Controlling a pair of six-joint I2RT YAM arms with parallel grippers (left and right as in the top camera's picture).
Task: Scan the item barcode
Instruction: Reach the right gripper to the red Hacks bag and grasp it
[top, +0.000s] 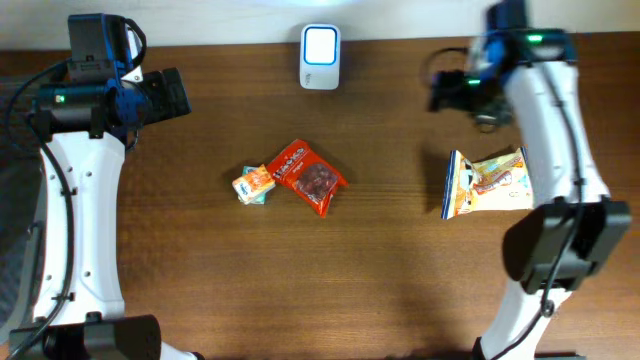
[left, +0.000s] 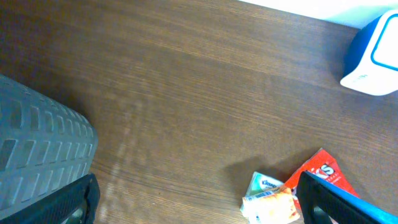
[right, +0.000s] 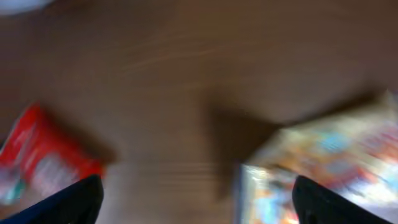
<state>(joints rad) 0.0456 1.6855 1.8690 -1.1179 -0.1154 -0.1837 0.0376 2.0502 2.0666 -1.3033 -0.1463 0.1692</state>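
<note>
The white scanner (top: 320, 57) with a blue face stands at the table's far middle edge and shows at the upper right of the left wrist view (left: 376, 56). A colourful snack bag (top: 487, 183) lies flat on the right, below my right gripper (top: 452, 92), which is open and holds nothing. The blurred right wrist view has that bag (right: 323, 155) under the right finger (right: 336, 204). A red packet (top: 310, 177) and a small orange-white packet (top: 255, 184) lie mid-table. My left gripper (top: 165, 95) hangs open and empty at the far left.
The left wrist view shows the small packet (left: 270, 202) and the red packet (left: 323, 169) close to its right finger (left: 339, 202). A grey ribbed surface (left: 37, 149) fills its left edge. The red packet (right: 37, 155) also appears at the right wrist view's left.
</note>
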